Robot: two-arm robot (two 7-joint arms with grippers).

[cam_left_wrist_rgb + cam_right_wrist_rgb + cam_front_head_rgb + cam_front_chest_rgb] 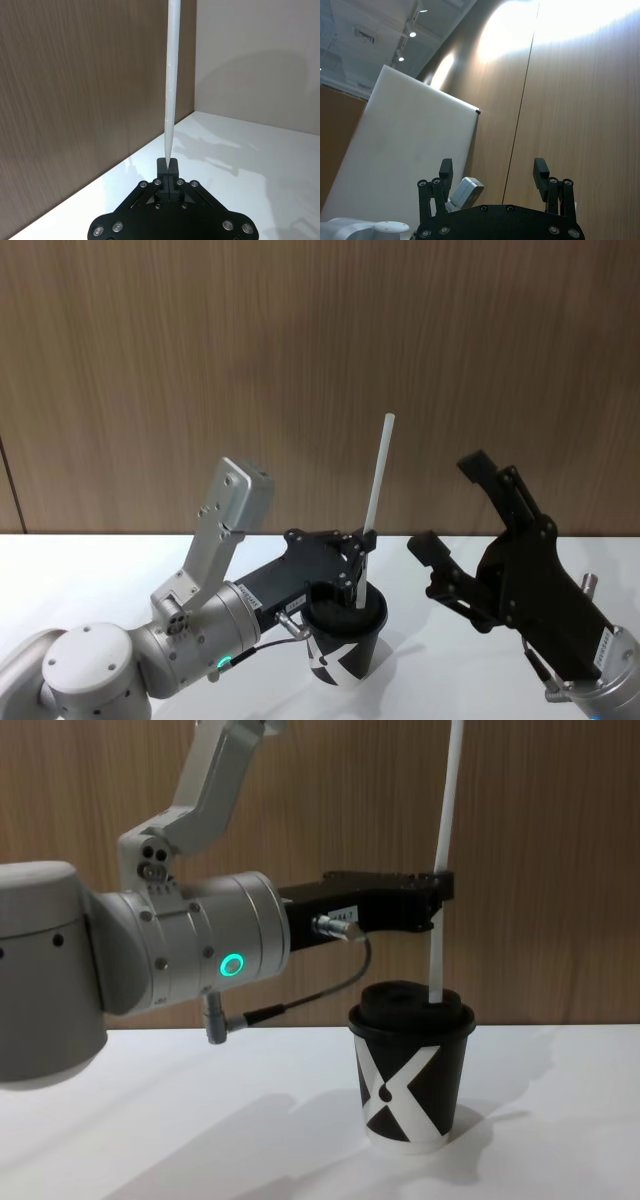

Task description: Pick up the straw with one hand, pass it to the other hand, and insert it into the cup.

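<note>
Standing near-vertical at frame centre, the straw [376,498] is clamped by the left gripper [362,540], its lower end at the cup [345,635] lid; the right gripper [452,525] is held apart.

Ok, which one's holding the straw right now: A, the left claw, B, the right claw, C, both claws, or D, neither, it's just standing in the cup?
A: the left claw is shut on the straw above the cup, while the right claw stands open, apart from it.

Straw [377,480] in left end effector [362,540], over cup [345,625]
</note>
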